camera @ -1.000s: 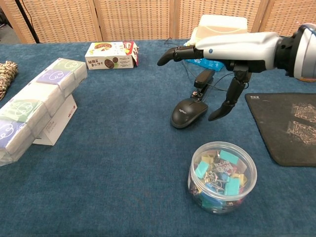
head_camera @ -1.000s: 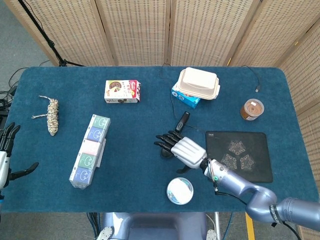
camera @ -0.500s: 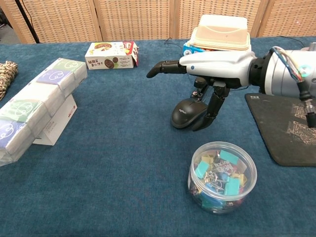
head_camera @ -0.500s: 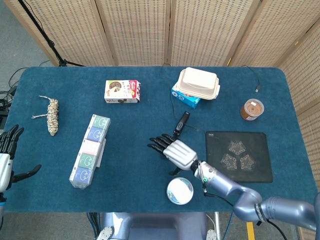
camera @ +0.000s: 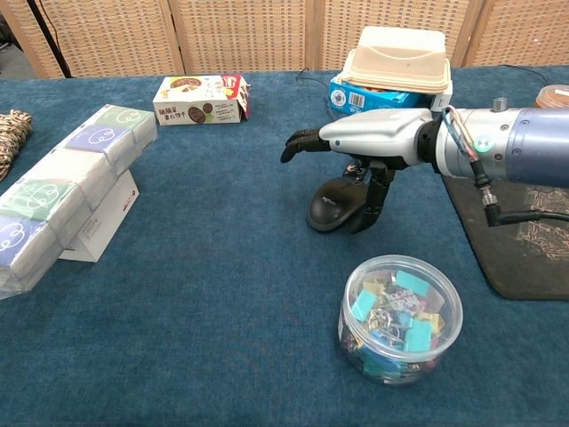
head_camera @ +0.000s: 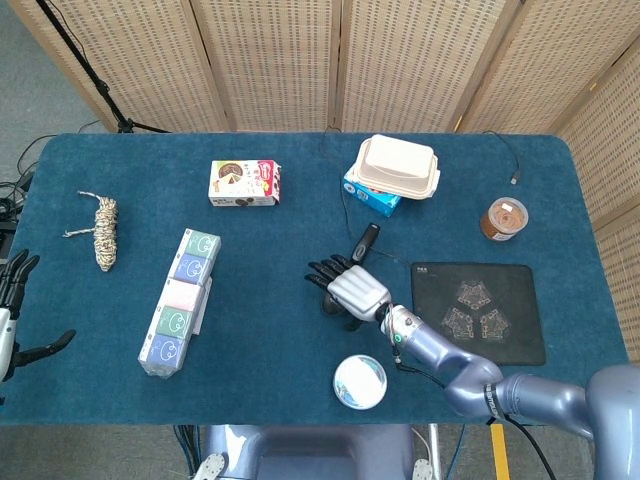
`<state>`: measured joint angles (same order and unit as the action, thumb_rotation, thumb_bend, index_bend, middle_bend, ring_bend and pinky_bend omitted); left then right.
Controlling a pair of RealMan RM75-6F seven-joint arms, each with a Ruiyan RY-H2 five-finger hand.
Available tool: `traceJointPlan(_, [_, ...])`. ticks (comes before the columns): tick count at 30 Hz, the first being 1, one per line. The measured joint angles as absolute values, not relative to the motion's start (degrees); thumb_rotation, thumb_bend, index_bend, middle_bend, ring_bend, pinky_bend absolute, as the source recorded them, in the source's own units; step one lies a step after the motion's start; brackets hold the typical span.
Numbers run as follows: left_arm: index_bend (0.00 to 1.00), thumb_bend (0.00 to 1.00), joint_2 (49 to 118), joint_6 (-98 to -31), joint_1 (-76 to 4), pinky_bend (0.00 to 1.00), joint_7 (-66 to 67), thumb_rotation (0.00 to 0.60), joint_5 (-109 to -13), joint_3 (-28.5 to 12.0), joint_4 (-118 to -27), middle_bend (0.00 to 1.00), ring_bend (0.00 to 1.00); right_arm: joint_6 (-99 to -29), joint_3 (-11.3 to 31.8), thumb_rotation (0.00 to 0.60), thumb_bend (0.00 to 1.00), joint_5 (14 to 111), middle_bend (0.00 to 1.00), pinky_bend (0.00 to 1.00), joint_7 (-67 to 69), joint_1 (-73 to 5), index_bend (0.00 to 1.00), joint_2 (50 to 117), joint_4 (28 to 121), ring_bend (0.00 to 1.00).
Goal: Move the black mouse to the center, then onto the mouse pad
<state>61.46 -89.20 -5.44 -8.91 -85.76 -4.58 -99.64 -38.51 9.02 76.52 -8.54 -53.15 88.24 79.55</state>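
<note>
Chest view: near the counter's [camera: 222, 294] front edge sits a clear round tub of clips [camera: 400, 318]. Behind it the right robot hand [camera: 364, 147] arches over the glossy black mouse [camera: 336, 203], fingers spread, lower than a second ago, thumb beside it; grip not yet closed. Next: close, then carry it to the dark mouse pad [camera: 524, 233]. The left robot hand [head_camera: 10, 310] idles open.

On the tabletop [head_camera: 300, 170] there is one black mouse [camera: 338, 205], one mouse pad [head_camera: 480, 310] and one round tub of clips [camera: 400, 318]. There is one snack box [head_camera: 245, 183], one long pack of tissues [head_camera: 180, 300], one bundle of rope [head_camera: 104, 232], one small brown jar [head_camera: 503, 218], one beige lidded container [head_camera: 398, 167] on one blue box [head_camera: 365, 193], and one black pen-like stick [head_camera: 364, 243]. Two hands show: right hand [head_camera: 355, 293], left hand [head_camera: 12, 310].
</note>
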Motion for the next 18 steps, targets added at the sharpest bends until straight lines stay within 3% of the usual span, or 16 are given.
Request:
traceJointPlan(12, [0.0, 0.13, 61.1, -88.7, -5.3, 0.0, -9.8, 0.6, -85.5, -4.7, -99.6, 0.0, 0.0, -38.1, 7.9, 0.6, 0.0, 76.0, 0.11, 0.13, -10.4, -54.9, 0.2, 92.4, 73.9, 0.0])
traceJointPlan(18, [0.0, 0.13, 60.9, -88.6, -5.2, 0.0, -10.3, 0.6, -85.7, -4.7, -99.5, 0.0, 0.0, -38.0, 7.7, 0.6, 0.0, 75.9, 0.2, 0.2, -10.2, -55.3, 0.28, 93.8, 70.7, 0.07])
